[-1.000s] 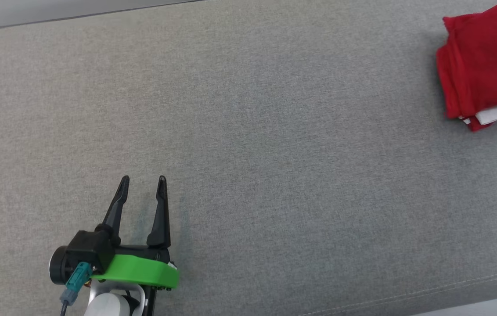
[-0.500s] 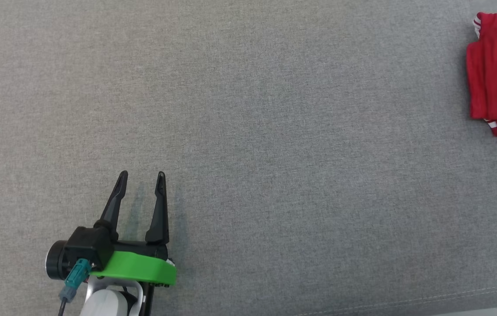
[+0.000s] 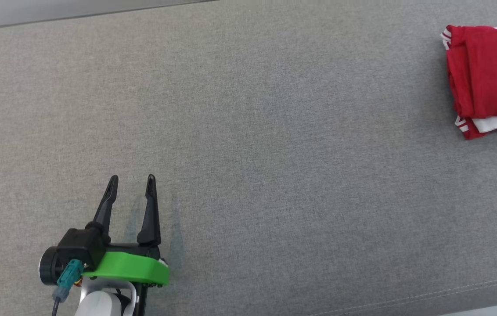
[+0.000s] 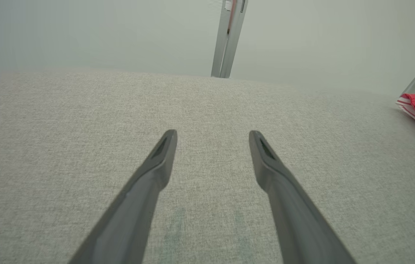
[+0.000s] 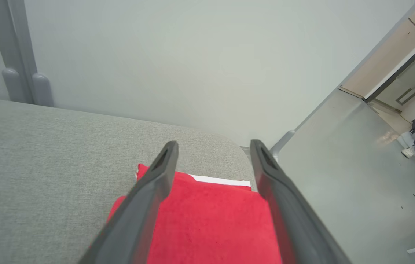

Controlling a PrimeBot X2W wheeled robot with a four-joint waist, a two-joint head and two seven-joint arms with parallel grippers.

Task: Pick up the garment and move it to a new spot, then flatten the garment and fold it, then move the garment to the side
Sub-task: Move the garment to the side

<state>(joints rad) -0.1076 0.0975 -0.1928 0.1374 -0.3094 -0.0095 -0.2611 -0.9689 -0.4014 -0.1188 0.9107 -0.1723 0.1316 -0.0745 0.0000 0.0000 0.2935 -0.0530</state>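
We see the folded red garment with white striped trim (image 3: 481,74) lying at two o'clock in the head view, on the grey fabric-covered worktop (image 3: 275,153) near its rounded far corner. Our right claw (image 5: 215,143) hangs over it, its two dark fingers spread wide, red cloth showing between them and nothing pinched; whether they touch the cloth we cannot tell. Our left claw (image 3: 132,177) sits at seven o'clock, well apart from the garment, fingers likewise spread and pointing toward twelve, gripping nothing.
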